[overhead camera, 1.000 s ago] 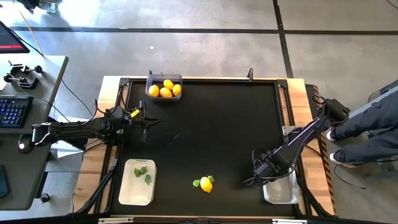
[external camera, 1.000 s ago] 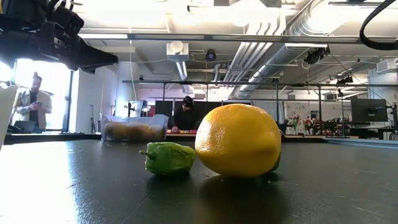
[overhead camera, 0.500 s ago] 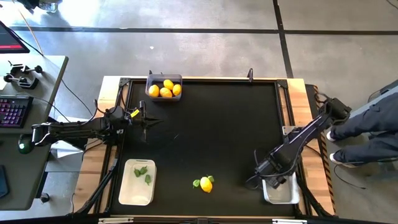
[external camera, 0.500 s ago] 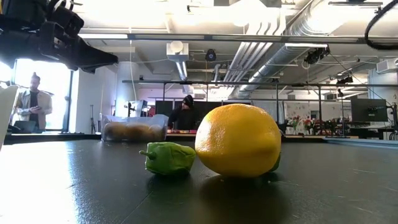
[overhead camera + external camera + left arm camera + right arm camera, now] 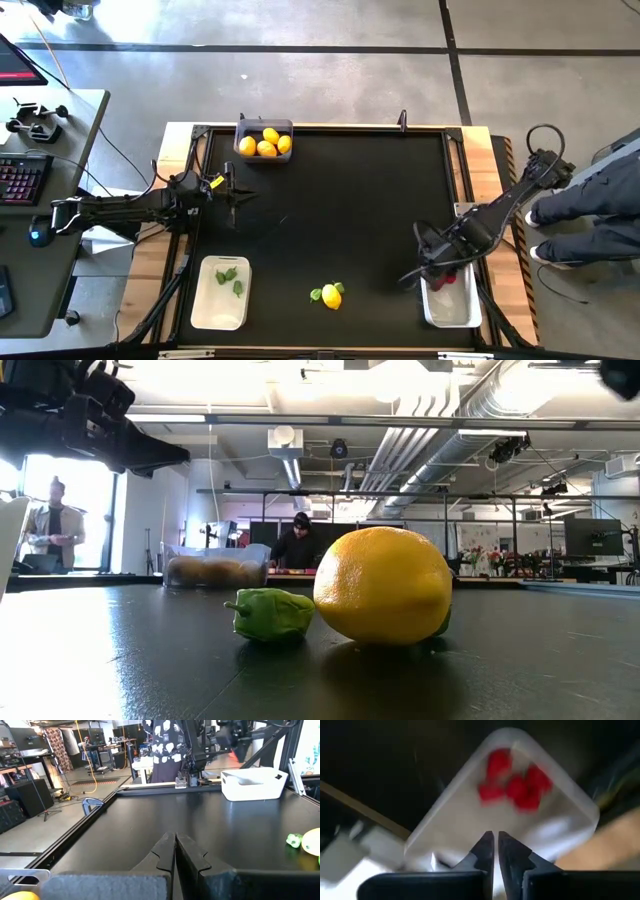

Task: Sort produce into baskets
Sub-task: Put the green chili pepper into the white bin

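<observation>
While the right gripper [image 5: 415, 278] hangs beside the inner edge of the white bin at the table's right front [image 5: 452, 310], its jaws pressed together and holding nothing, the sorting stands between picks.

Item: red pieces [image 5: 516, 784]. Four or so, lying bunched at one end of that right-hand white bin, as the right wrist view shows; in the high view a spot of red shows at the bin's far end, just behind the arm.

Item: yellow fruit in the grey bin [image 5: 264, 141] at the table's far left. Four pieces, filling most of it.

Item: green pieces in the white bin at the left front [image 5: 221, 293]. Two or three, at its far end.

Item: loose lemon [image 5: 331, 296] on the black mat [image 5: 340, 200], near the front edge, about midway between the two white bins. One green piece [image 5: 270, 615] touches or lies just beside it; a second green piece shows behind it.

Item: left gripper [image 5: 238, 196]. Waiting over the mat's left side, near the grey bin, jaws pressed together, empty.

Judgement: three pieces remain unsorted. The next move calls for a gripper to spread its jaws and descend on one of the cluster; the close packing may make a clean pinch of a green piece awkward without nudging the lemon.
</observation>
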`<control>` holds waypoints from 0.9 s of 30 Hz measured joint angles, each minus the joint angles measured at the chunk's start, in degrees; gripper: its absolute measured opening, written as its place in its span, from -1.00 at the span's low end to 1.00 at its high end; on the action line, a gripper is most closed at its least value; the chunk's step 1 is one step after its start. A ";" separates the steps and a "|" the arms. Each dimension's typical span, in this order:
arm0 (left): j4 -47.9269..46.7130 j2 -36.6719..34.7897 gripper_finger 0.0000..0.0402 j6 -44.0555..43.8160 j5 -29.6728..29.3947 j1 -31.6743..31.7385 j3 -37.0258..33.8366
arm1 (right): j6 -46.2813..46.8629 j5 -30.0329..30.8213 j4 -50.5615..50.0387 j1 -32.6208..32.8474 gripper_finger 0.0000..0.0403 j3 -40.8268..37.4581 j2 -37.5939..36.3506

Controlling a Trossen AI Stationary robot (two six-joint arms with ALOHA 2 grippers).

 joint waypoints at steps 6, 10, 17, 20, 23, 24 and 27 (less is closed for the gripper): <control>0.00 -0.02 -1.00 2.39 -2.16 0.18 0.00 | -13.02 20.44 4.53 -6.25 -0.99 0.00 0.02; 0.00 -0.02 -1.00 2.03 -2.85 0.18 0.00 | -25.65 30.88 13.98 -11.48 -1.00 -0.32 0.34; 0.22 -0.02 -1.00 2.01 -2.91 0.18 0.00 | -54.88 32.95 44.52 -21.21 -1.00 -11.19 0.46; 0.24 -0.02 -1.00 1.99 -2.91 0.18 0.00 | -65.19 28.53 62.40 -25.86 -1.00 -19.15 0.50; 0.32 0.00 -1.00 1.99 -2.94 0.18 0.00 | -71.15 22.38 81.44 -30.68 -1.00 -27.28 0.84; 0.74 0.00 -1.00 2.01 -3.00 0.18 -0.01 | -72.50 20.59 87.06 -32.02 -1.00 -29.54 1.14; 4.32 0.30 -1.00 1.24 -3.20 0.18 0.08 | -76.63 17.42 98.45 -34.45 -1.00 -34.34 2.63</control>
